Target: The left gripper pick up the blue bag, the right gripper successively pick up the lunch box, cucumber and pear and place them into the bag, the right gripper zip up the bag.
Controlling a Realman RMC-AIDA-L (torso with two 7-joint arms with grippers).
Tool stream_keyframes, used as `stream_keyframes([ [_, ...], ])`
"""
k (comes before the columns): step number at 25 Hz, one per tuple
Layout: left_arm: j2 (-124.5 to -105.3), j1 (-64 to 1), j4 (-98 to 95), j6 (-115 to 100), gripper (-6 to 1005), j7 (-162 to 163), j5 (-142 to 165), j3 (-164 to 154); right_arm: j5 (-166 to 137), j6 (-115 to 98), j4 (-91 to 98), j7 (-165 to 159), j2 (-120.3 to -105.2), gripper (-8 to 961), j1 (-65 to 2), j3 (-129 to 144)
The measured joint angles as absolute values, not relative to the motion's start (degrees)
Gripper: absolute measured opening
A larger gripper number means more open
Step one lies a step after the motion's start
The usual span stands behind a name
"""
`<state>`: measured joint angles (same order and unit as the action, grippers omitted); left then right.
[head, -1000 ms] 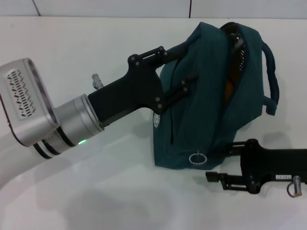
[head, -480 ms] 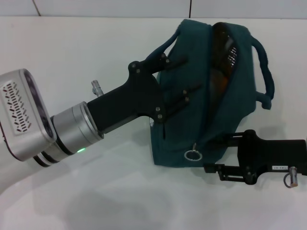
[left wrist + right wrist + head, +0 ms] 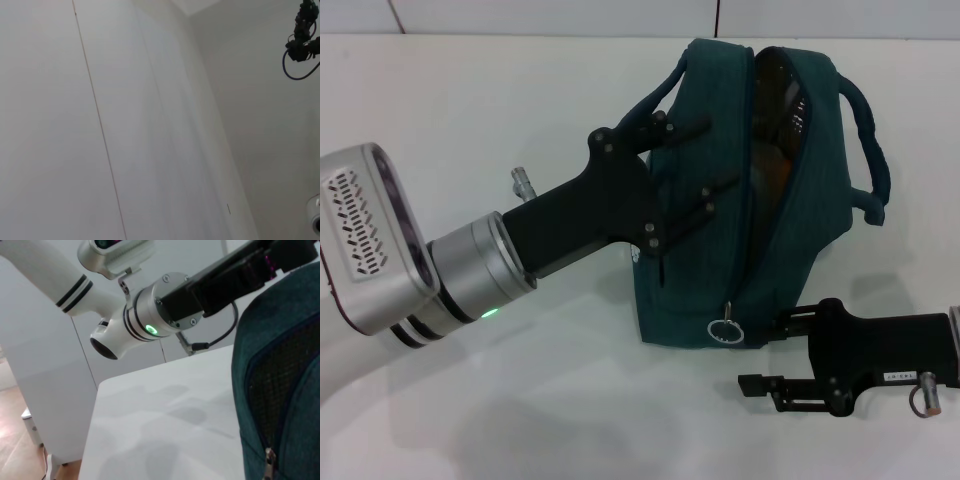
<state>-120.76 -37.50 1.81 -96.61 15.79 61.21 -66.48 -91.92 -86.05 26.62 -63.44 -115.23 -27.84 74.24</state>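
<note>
Head view: left pincer is part open against the blue bag; right pincer, spread wide, sits beside its base.

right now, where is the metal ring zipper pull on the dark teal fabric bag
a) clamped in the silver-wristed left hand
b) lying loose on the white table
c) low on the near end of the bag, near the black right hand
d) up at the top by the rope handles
c: the metal ring zipper pull hangs low on the near end of the dark teal fabric bag, close to the black right hand, with the zip gaping open above it.
</note>
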Motion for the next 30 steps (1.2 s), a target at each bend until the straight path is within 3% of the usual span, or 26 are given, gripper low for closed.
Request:
stream_keyframes([
  [21,-120.76,-37.56,1.85,-96.27,514,15.73,61.44,-66.59,-89.56,-83.74,26.38,-63.82,-116.16,490,-29.64,76.04],
  [27,-120.76,-37.47,1.85,-96.24,515,15.73,61.44,-66.50,-84.79,-78.43,25.19,-63.83,-116.19,284,-29.69,78.65],
  [30,-120.76,-37.45,1.84,-96.24,515,15.73,61.44,-66.46,-83.93,-76.17,25.20,-63.58,-116.19,248,-29.76,80.31],
])
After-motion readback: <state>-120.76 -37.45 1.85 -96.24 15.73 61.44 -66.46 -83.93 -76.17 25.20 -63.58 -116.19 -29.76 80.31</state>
